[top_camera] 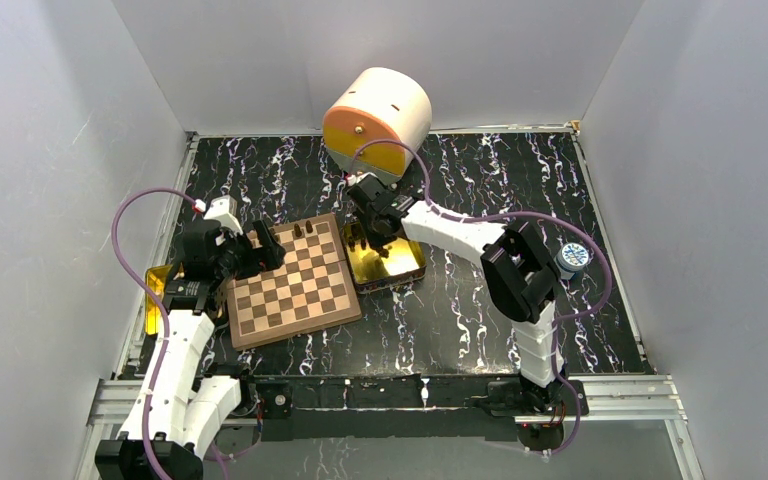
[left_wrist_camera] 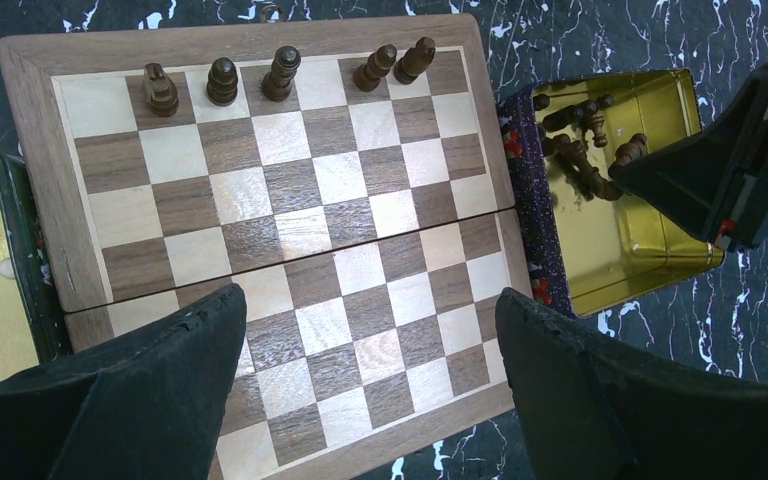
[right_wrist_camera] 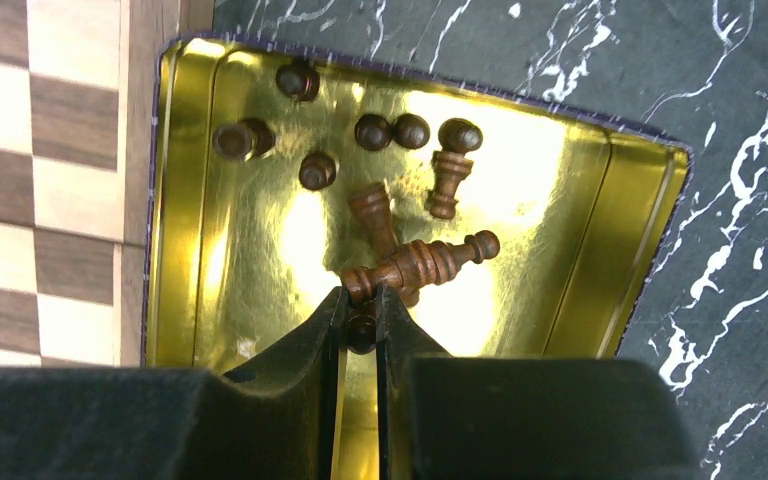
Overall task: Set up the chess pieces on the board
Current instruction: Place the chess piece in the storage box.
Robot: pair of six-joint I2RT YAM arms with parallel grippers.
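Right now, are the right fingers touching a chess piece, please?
Touching. The right wrist view shows the right fingers pinched on a chess piece inside the gold tin.

Board (top_camera: 295, 285) laid on dark marbled table (top_camera: 460, 300); few chess pieces (top_camera: 307, 230) stood along far edge; right gripper (top_camera: 359, 240) lowered into gold tin (top_camera: 397, 263).

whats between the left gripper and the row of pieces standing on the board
Only bare squares of the board: in the left wrist view nothing stands between the left gripper and the five pieces along its far edge.
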